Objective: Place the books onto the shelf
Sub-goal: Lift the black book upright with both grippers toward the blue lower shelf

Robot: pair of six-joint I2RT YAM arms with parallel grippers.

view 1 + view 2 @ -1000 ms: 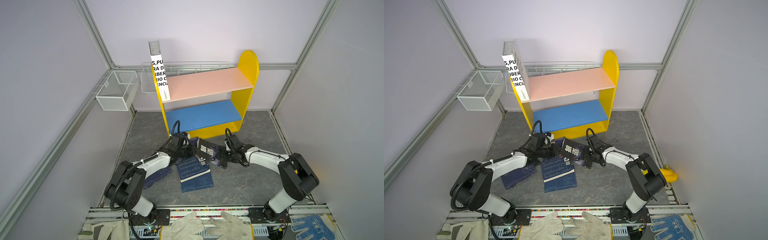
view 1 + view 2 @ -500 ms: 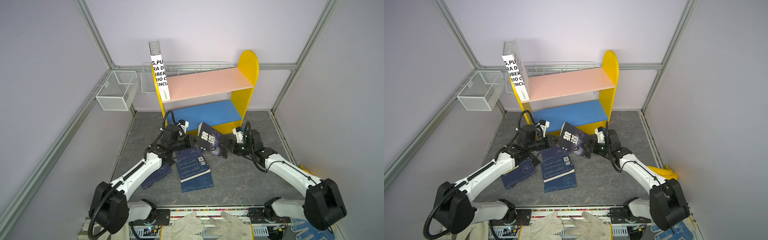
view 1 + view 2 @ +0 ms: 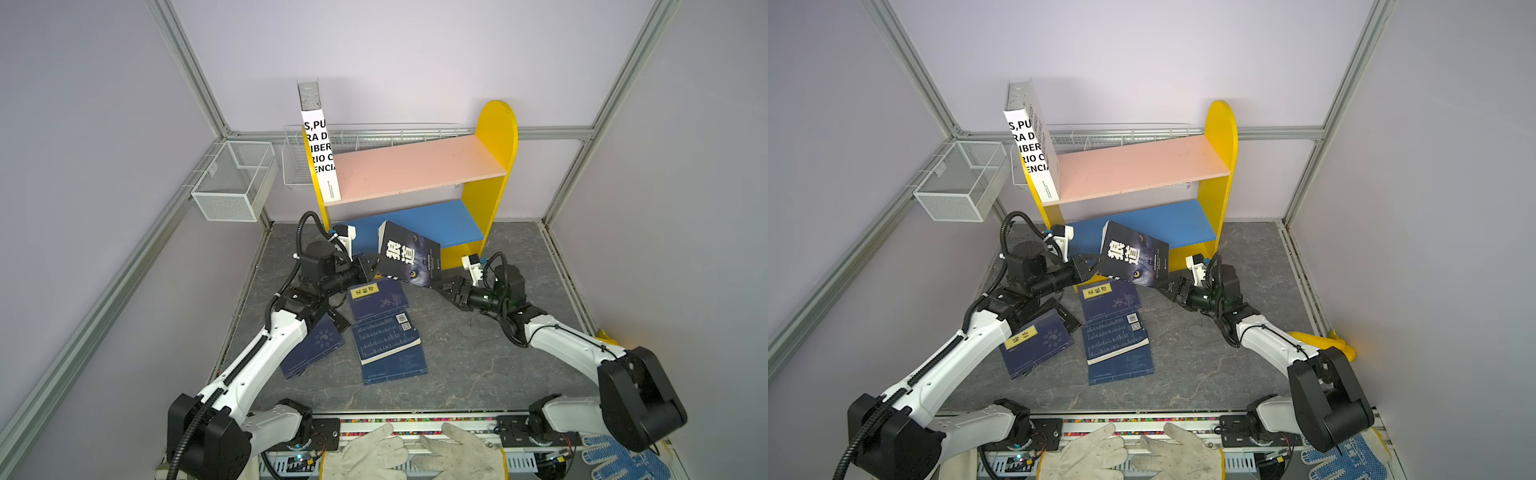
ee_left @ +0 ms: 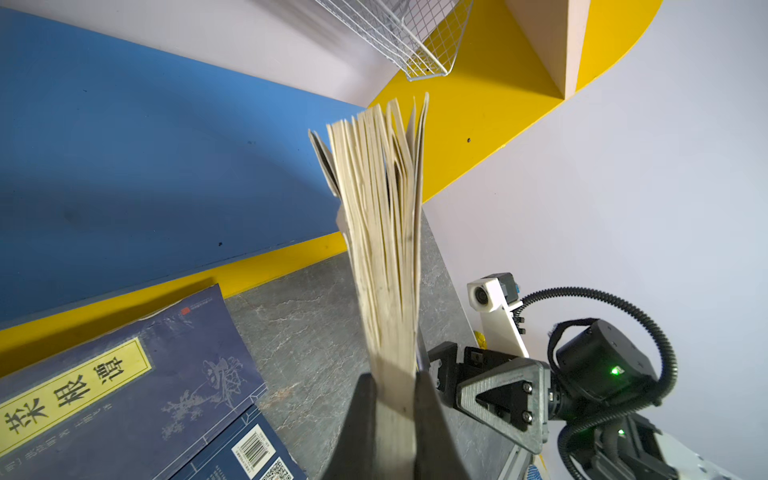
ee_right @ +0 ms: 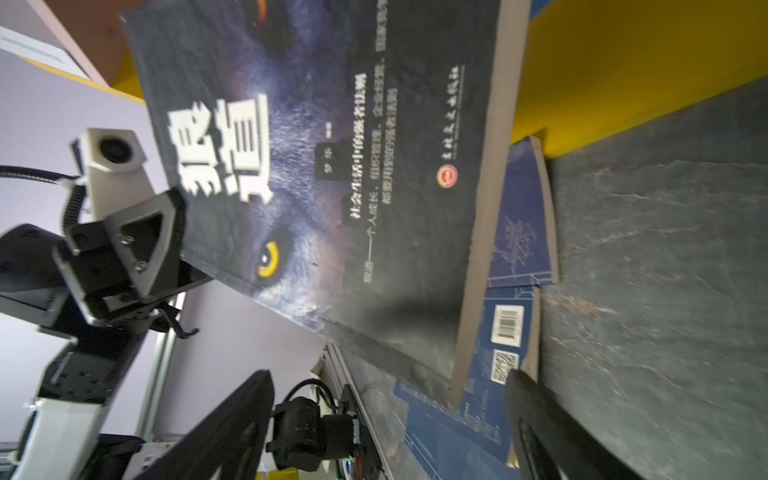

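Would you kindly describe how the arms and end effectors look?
Both have white shells and black joints. Black corrugated conduit runs along the left arm; thinner black cables loop by the right arm. The left end effector and right end effector are black, with white camera mounts.

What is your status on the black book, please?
Left claw shut on black book. Right claw open at its lower corner. Book aloft, tilted before blue lower board. Navy books on floor beneath, not blocking the board.
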